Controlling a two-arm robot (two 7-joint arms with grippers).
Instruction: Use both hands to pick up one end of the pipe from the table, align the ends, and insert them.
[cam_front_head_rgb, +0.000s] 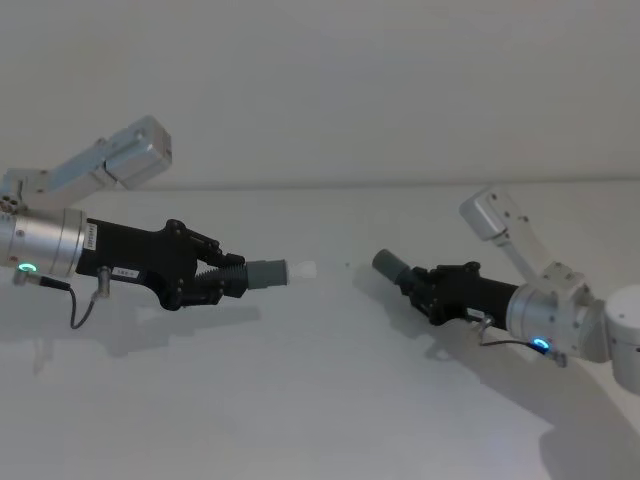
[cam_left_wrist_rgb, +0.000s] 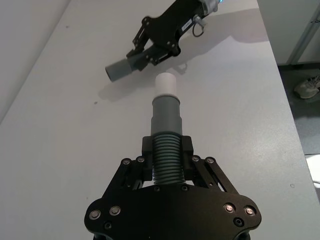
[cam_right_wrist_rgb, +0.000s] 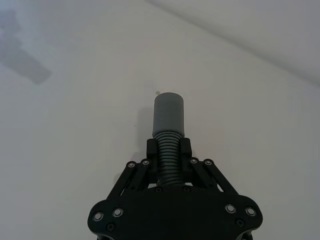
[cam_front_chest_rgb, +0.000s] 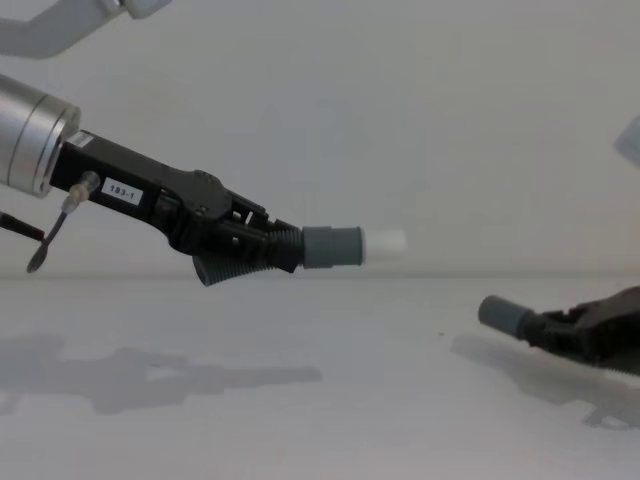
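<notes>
One plain matte white counter (cam_front_head_rgb: 320, 420) spreads beneath everything. Over it reach my two silver-grey cylindrical arms, the left arm (cam_front_head_rgb: 40, 245) from the left edge and the right arm (cam_front_head_rgb: 565, 320) from the right. Each ends in a black plastic two-jaw pincer.

My left pincer (cam_front_head_rgb: 235, 276) is closed tight round the ribbed body of the left hose piece (cam_left_wrist_rgb: 166, 160), which is short, dark-grey, corrugated and flexible. It hangs clear above the counter and roughly level in the chest view. My right pincer (cam_front_head_rgb: 415, 282) is clamped the same way on the right hose piece (cam_right_wrist_rgb: 169, 152), a matching dark-grey corrugated length. This one sits lower, close over the counter, with its free end tilted slightly up.

Each piece ends beyond my fingertips in a smooth lighter-grey cuff. The left cuff (cam_left_wrist_rgb: 166, 112) carries a narrower white tip (cam_left_wrist_rgb: 165, 84); the right cuff (cam_right_wrist_rgb: 168, 114) is a plain socket. The two ends face each other across an open gap, not touching, and in the chest view the tip is higher than the socket.

Smallest is a white label (cam_front_chest_rgb: 121, 194) on the side of my left pincer. It reads something like "103-1"; I cannot be sure of the middle digit.
</notes>
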